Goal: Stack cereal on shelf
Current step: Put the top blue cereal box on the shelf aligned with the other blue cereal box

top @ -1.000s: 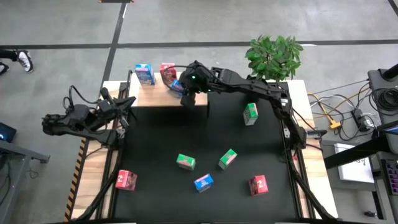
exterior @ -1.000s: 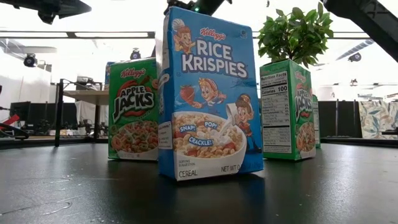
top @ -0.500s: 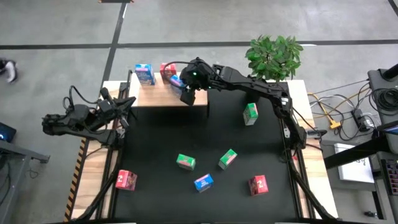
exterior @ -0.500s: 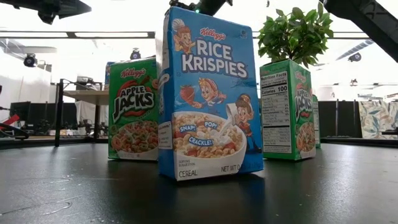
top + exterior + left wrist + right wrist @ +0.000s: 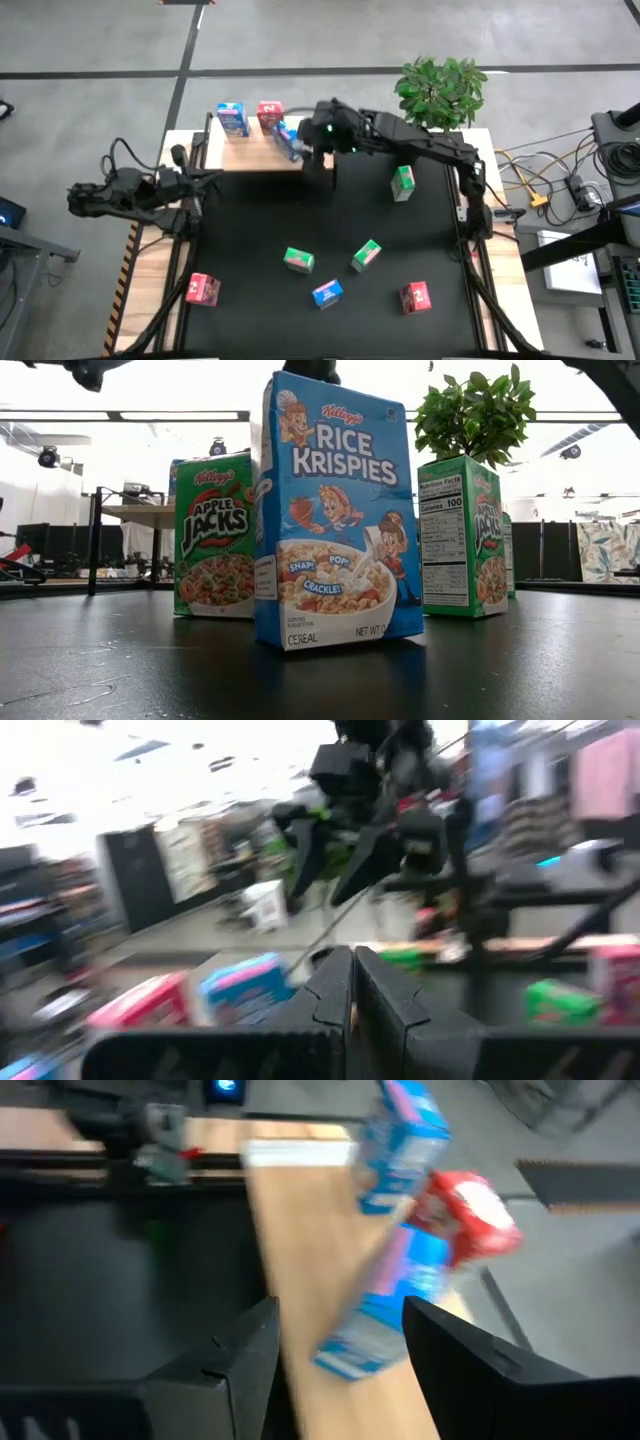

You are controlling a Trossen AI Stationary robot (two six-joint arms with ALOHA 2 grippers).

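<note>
The blue cereal box (image 5: 289,141) lies tipped on the shelf (image 5: 262,154), its long axis slanting toward the right gripper (image 5: 318,150), whose fingers stand apart just beside it, holding nothing. You have two more boxes upright on the shelf, six on the mat (image 5: 250,240). Left gripper (image 5: 196,178), pinched together, waits well apart.

Both wrist views smear with motion blur; low view's background glares white.
</note>
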